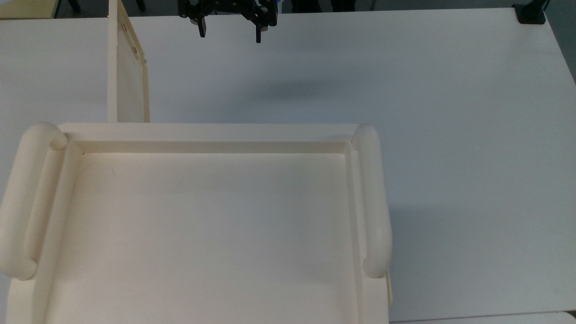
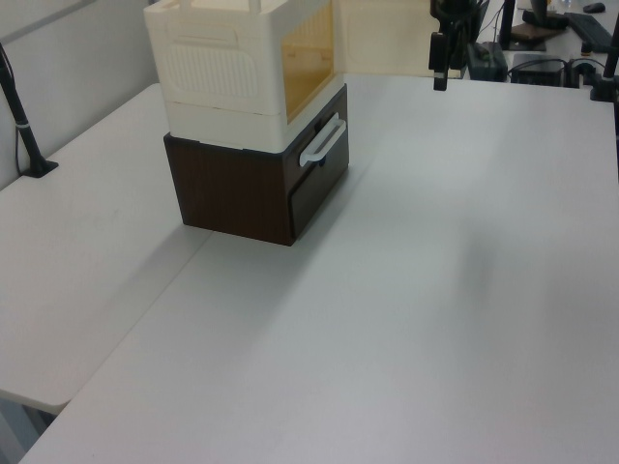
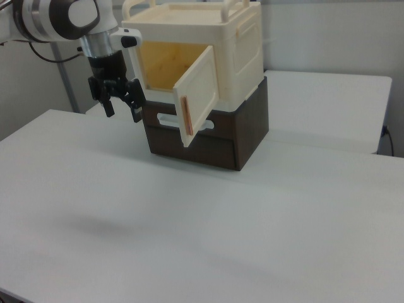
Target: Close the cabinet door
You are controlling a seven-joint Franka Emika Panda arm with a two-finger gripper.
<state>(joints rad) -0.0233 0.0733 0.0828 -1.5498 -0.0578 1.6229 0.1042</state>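
Observation:
The cream cabinet (image 3: pixel 243 53) stands on a dark brown drawer unit, and its front opening shows a yellowish inside. The cabinet door (image 3: pixel 199 95) is swung wide open, hinged on the right view's right side, with a metallic strip along its free edge. In the top view the cabinet door (image 1: pixel 128 72) sticks out edge-on from the cabinet's recessed top (image 1: pixel 211 135). My gripper (image 3: pixel 124 115) hangs open and empty above the table, left of the door in the right view and apart from it. The gripper (image 1: pixel 230 38) is at the top view's upper edge, right of the door. The left view shows the door (image 2: pixel 382 39) beside the gripper (image 2: pixel 443 68).
The brown drawer unit (image 2: pixel 251 188) has a white handle (image 2: pixel 322 143) on its front. A wide white table (image 1: pixel 405 135) spreads around the stack. A black clamp mount (image 1: pixel 531 12) sits at the table's far corner, and a black post (image 2: pixel 27 135) stands at the left view's left.

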